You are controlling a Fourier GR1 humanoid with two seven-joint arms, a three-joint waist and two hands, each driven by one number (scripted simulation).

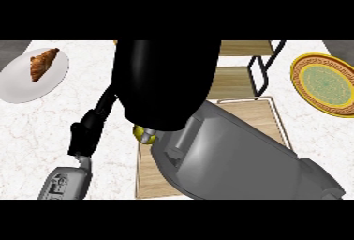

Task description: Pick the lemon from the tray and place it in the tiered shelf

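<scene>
Most of the view is filled by the right hand [166, 84] and its grey forearm [235, 154], held over the wooden tray [266, 117]; whether its fingers are curled cannot be told. The tiered shelf [242, 70] is seen behind the tray. The left hand [86, 133] is lowered beside the tray, fingers relaxed. A sliver of lemon [143, 133] is glimpsed beneath the right hand, over the tray.

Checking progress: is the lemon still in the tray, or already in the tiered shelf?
In the tray: a sliver of the lemon shows over its left edge, beneath the right hand, short of the tiered shelf.
</scene>
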